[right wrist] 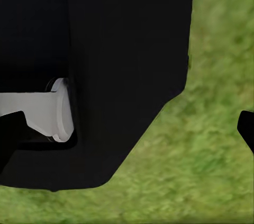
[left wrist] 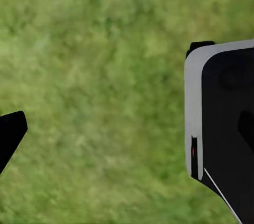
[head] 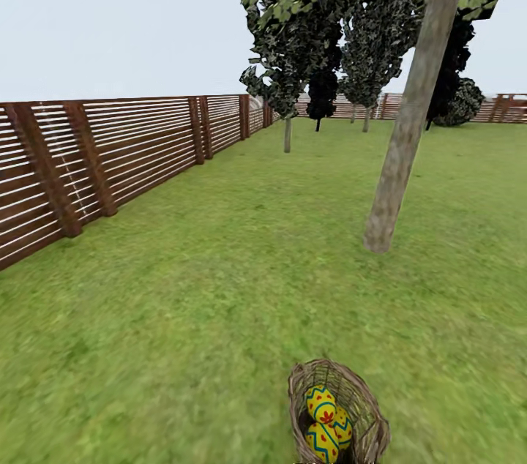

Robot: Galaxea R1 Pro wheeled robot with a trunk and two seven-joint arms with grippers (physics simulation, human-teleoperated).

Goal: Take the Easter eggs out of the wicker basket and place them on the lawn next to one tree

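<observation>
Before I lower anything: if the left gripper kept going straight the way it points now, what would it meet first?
Probably just the lawn. In the left wrist view the left gripper looks onto bare grass, with part of the robot's dark body off to one side. How far the grass lies is unclear.

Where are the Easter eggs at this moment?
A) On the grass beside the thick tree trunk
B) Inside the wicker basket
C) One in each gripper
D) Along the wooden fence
B: in the head view the Easter eggs lie together inside the wicker basket on the lawn, well short of the tree.
</observation>
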